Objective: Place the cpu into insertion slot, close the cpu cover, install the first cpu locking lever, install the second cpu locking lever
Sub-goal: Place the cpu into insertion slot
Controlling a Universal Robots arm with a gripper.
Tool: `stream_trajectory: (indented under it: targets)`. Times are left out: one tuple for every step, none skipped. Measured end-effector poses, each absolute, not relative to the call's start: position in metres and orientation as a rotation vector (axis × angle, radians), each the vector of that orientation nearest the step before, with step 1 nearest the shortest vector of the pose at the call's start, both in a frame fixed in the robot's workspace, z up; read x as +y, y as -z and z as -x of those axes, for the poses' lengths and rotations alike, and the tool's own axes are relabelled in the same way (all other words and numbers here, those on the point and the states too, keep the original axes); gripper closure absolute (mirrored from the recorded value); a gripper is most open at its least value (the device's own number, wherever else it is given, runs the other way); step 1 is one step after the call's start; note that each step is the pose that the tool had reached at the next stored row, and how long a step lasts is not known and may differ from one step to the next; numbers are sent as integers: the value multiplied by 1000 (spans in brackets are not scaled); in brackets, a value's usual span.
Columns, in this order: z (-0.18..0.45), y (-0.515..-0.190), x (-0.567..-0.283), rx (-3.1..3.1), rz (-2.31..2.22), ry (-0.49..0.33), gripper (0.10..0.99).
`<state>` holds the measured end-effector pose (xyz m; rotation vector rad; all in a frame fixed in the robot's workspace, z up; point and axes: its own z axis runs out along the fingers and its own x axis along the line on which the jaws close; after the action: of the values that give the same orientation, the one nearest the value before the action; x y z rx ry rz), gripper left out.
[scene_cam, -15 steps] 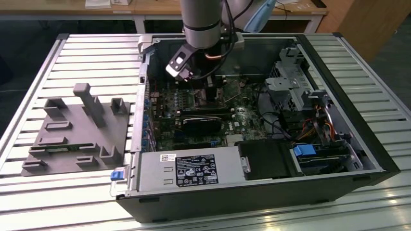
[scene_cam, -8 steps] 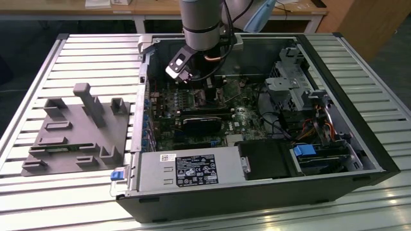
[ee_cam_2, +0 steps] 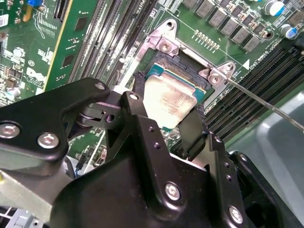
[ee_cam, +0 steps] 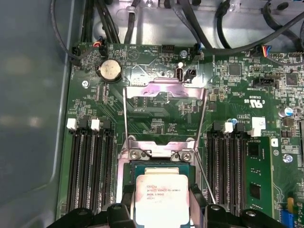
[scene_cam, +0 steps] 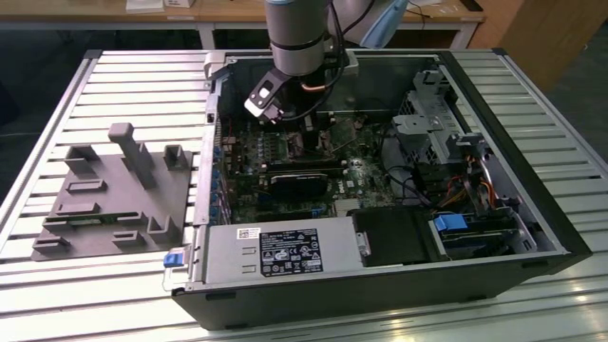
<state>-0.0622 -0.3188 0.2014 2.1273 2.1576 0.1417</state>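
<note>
Upper centre of the exterior view, inside the computer case (scene_cam: 380, 303): gripper (scene_cam: 302, 125) clenched on the cpu (ee_cam: 161, 197) by opposite edges, directly over the insertion slot (ee_cam: 156, 167). Judged light, stiff, fragile underneath; edge hold only.

cpu (ee_cam: 161, 198) silvery-grey top (faint dark print); circuit board (ee_cam: 156, 126) green; cpu cover (ee_cam: 164, 89) silvery; memory slots (ee_cam: 90, 166) black; hand (ee_cam_2: 164, 119) black; bench (scene_cam: 133, 78) pale grey, ribbed stripes.
</note>
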Motion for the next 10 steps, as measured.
stream_trajectory:
  targets:
    - [62, -200, -319, 2157, -2128, -142, 549]
    - [62, -199, -319, 2155, -2130, -142, 549]
    - [62, -199, -319, 2149, -2135, -141, 549]
    - [62, -198, -319, 2144, -2141, -141, 549]
    - [62, -198, -318, 2140, -2144, -140, 549]
    - [62, -198, -318, 2135, -2149, -140, 549]
    - [62, -198, -318, 2129, -2155, -139, 549]
    - [63, -198, -318, 2123, -2160, -139, 549]
    - [63, -197, -317, 2120, -2163, -139, 549]
    - [63, -197, -317, 2117, -2166, -139, 549]
